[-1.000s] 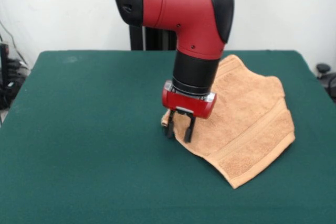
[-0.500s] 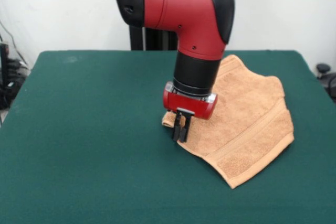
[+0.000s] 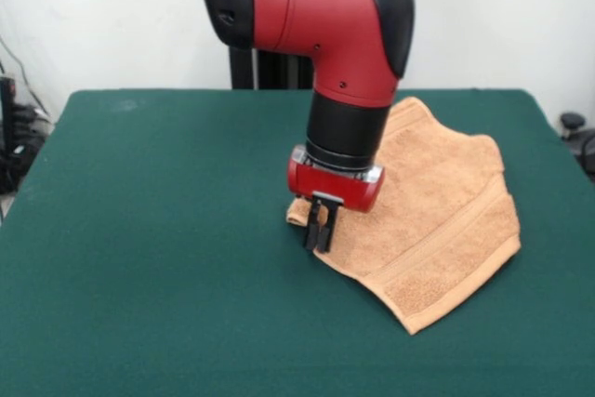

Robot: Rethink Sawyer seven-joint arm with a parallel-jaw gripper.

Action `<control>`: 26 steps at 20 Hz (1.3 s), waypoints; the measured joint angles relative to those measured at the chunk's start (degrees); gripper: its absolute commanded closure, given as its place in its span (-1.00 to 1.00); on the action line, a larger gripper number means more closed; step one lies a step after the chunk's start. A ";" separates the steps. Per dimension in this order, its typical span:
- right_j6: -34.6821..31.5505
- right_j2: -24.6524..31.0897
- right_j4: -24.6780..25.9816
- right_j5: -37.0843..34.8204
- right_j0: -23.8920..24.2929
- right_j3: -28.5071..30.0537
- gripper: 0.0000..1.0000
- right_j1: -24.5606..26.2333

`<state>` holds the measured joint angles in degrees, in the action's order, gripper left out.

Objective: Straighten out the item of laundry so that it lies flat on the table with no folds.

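The item of laundry is a tan terry towel lying on the right half of the dark green table. A woven band runs near its lower right hem. Its left corner is bunched up, and the far part looks folded. The red and black arm comes down over the towel's left side. My gripper stands upright at that left corner, shut on the towel's edge. The arm hides part of the towel behind it.
A white wall stands behind the table. Cables and dark gear sit off the table's left edge, and a dark object shows off the right edge.
One second ago the fingers stood apart over the towel's left corner. They have closed on the edge and have held still for the last half second.
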<state>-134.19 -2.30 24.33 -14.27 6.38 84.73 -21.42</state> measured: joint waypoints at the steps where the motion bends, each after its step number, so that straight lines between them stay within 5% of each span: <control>1: 0.00 0.07 -0.01 0.00 0.09 0.00 1.00 0.00; 26: 0.00 9.42 8.39 0.01 11.78 0.75 1.00 -1.71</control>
<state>-134.19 7.12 32.72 -14.26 18.16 85.47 -23.13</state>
